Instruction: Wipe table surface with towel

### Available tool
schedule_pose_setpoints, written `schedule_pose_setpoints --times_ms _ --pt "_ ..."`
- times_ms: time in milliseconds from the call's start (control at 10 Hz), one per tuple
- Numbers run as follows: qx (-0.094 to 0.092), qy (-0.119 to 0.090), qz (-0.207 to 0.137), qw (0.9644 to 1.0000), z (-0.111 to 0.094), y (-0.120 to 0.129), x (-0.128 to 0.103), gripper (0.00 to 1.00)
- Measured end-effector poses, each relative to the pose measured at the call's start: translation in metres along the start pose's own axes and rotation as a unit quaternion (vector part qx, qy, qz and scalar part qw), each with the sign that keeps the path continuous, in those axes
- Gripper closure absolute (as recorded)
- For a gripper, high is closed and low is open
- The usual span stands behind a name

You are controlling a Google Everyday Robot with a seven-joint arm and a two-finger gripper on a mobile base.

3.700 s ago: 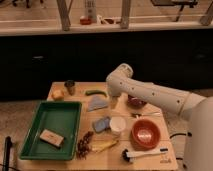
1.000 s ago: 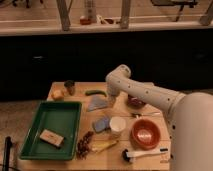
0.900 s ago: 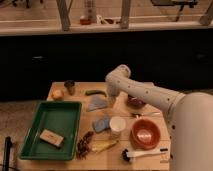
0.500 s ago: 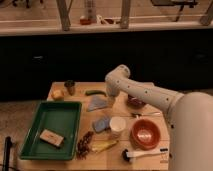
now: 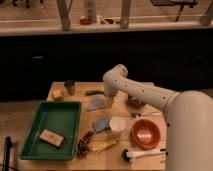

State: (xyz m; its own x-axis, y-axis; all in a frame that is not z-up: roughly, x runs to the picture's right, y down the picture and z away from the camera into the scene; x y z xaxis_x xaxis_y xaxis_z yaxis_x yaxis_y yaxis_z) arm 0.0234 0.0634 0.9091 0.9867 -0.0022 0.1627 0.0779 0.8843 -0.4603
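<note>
The towel (image 5: 96,104), a pale grey-blue fan-shaped cloth, lies on the light tan wooden table surface (image 5: 150,90) near its middle, right of the green tray. My white arm reaches in from the lower right, bends at an elbow high over the table and comes down. My gripper (image 5: 108,101) points down at the towel's right edge, touching or just above it. The contact point itself is hidden.
A green tray (image 5: 34,127) holding a tan block (image 5: 51,137) sits at the left. Around the towel are a brighter blue pad (image 5: 100,124), white cup (image 5: 117,127), red bowl (image 5: 145,132), dark bowl (image 5: 134,102), brush (image 5: 142,152), banana (image 5: 102,146), cucumber (image 5: 93,92) and dark cup (image 5: 70,86).
Since the earliest frame, my arm's lower section has swung closer and fills more of the right side. The gripper has moved down and left toward the towel's right edge. The towel has barely moved.
</note>
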Motion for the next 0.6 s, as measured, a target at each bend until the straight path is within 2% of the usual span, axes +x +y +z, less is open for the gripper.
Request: schedule_pose_setpoints --times_ms 200,400,600 --pt "-0.018 -0.004 -0.053 0.9984 0.005 0.004 -0.009 0.20" --pt "-0.034 -0.007 -0.087 0.9956 0.009 0.007 -0.012 0.20" --pt "-0.053 -0.010 -0.120 0.9913 0.013 0.011 -0.012 0.20"
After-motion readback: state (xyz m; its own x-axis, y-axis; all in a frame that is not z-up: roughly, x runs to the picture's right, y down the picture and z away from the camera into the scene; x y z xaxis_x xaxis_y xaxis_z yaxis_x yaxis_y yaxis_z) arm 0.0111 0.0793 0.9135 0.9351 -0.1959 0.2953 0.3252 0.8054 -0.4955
